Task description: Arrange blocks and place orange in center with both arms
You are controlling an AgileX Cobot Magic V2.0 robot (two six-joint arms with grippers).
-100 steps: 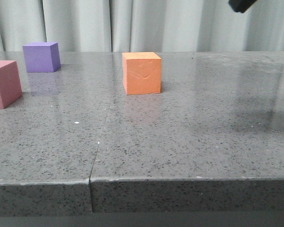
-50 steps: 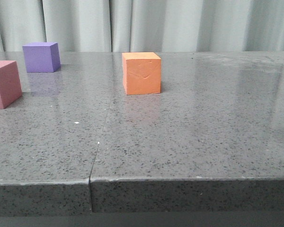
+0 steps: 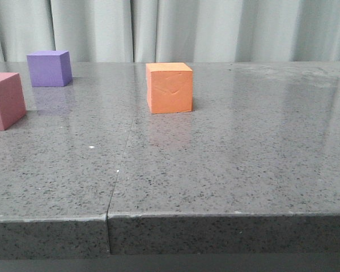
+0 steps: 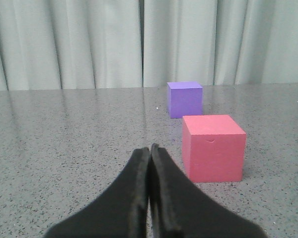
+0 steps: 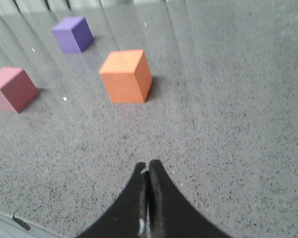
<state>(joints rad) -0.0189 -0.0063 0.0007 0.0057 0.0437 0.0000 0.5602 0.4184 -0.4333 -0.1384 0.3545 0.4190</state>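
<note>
You see a polished, speckled grey stone-look counter (image 3: 226, 164) whose gloss mirrors the matte, foam-like orange cube (image 3: 169, 87), purple cube (image 3: 49, 68) and pink-red cube (image 3: 4, 100); pale cloth curtains (image 3: 175, 28) hang behind.

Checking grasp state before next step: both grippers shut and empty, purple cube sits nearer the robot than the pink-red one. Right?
Not quite. The purple cube sits farther back than the pink-red cube, as the front view shows. Both the left gripper and the right gripper are shut and empty.
</note>
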